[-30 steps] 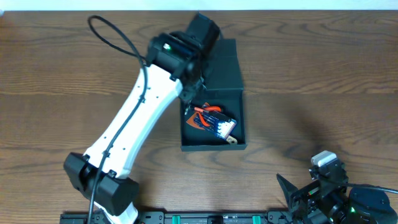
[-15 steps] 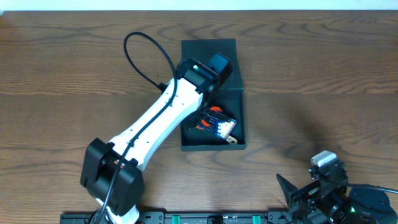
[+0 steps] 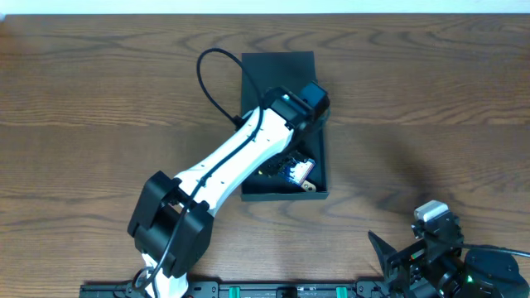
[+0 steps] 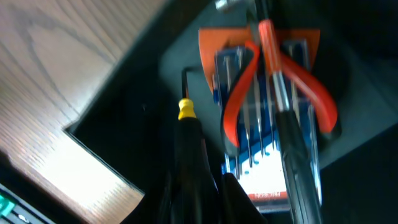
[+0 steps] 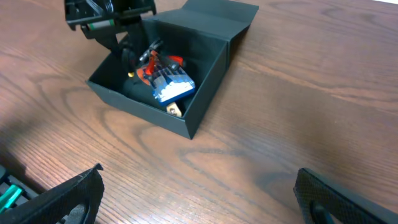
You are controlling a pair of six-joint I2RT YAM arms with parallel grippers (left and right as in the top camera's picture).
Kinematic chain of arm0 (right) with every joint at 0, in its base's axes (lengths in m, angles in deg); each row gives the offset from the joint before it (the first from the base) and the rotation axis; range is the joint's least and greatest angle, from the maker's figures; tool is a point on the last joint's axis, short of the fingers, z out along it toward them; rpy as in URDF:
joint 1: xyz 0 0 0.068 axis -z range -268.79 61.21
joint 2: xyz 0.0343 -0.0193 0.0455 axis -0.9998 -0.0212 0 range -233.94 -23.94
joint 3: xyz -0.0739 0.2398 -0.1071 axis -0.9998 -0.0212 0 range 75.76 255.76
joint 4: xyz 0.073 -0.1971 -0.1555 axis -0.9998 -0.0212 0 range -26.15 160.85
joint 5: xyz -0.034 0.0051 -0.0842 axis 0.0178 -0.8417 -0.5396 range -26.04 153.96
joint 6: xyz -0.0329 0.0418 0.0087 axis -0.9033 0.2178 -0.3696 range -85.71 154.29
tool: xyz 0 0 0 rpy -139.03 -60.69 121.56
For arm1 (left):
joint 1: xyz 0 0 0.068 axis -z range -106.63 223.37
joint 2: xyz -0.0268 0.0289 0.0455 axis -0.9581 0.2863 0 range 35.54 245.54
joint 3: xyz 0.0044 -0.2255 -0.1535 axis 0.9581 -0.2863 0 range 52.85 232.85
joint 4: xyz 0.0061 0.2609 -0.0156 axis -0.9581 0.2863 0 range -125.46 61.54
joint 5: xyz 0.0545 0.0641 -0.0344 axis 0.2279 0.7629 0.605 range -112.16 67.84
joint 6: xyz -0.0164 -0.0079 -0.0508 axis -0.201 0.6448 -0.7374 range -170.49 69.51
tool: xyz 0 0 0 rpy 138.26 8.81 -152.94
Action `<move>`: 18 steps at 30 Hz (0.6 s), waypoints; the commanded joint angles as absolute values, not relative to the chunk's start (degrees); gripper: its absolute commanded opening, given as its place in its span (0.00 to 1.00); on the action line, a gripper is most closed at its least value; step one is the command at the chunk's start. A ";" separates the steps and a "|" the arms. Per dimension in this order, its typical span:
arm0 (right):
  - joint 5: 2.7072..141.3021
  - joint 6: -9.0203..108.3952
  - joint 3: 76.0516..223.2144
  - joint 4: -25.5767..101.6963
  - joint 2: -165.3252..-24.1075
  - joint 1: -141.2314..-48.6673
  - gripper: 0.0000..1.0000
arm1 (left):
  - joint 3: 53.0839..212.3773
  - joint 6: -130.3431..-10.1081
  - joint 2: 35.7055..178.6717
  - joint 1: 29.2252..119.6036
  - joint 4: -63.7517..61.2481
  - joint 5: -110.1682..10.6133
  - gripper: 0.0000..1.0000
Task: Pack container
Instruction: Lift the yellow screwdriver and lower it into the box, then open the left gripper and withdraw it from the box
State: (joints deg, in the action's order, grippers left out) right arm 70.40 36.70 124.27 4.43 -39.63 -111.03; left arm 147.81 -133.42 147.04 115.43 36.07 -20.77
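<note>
1. container (image 3: 284, 195) sits open at the centre, flap folded to the far side; red-handled pliers (image 4: 314, 87) and a blue pack (image 5: 174, 90) inside;
2. left gripper (image 4: 198, 190) hangs within its walls, clenched, apparently on a black yellow-collared tool (image 4: 185, 134) lying parallel to the pliers;
3. right gripper (image 5: 199, 193) gapes wide, well apart; the left arm is nearer.

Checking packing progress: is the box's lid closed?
No, the lid stands open, with tools visible inside the box.

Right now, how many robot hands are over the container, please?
1: the left hand, holding a black screwdriver inside the container. The right hand sits open near the table edge.
</note>
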 commanded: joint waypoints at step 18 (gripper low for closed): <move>70.40 37.45 124.27 4.41 -39.43 -110.57 0.99 | 147.44 -132.42 151.04 117.40 32.62 -22.48 0.45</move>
